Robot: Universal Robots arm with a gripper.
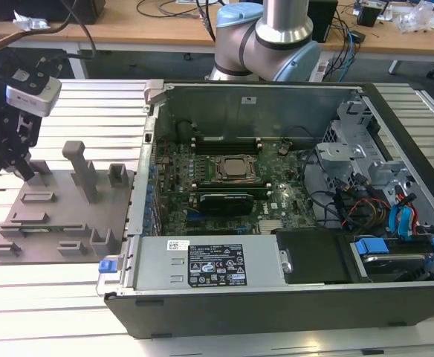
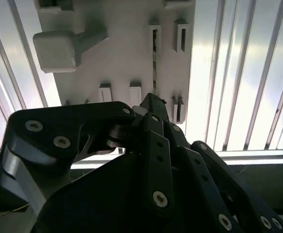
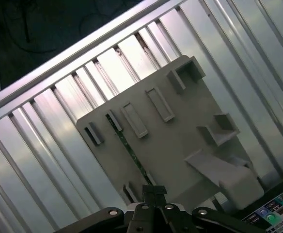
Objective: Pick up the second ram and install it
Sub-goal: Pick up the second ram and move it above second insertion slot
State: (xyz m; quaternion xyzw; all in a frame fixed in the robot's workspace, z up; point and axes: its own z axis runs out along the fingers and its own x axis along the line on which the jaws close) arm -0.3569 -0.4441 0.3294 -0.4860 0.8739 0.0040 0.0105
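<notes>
Robotics lab — ribbed aluminium-profile desk (image 1: pixel 53 297), opened black desktop computer case (image 1: pixel 276 316) with its green motherboard (image 1: pixel 280 204) bare, grey plastic fixture plate (image 1: pixel 53 223), blue-grey robot arm base (image 1: pixel 265 41); wooden desk (image 1: pixel 165 30) behind, strewn with cables (image 1: pixel 347 52).

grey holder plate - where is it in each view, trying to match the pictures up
Exterior view: the grey holder plate lies on the slatted table at the exterior view's left, beside the open computer case, with the gripper over its far corner.
Second wrist view: the plate lies beyond the gripper, with the second ram edge-on in it.
First wrist view: the plate lies past the gripper.
Shared landmark: the plate's tall post.
</notes>
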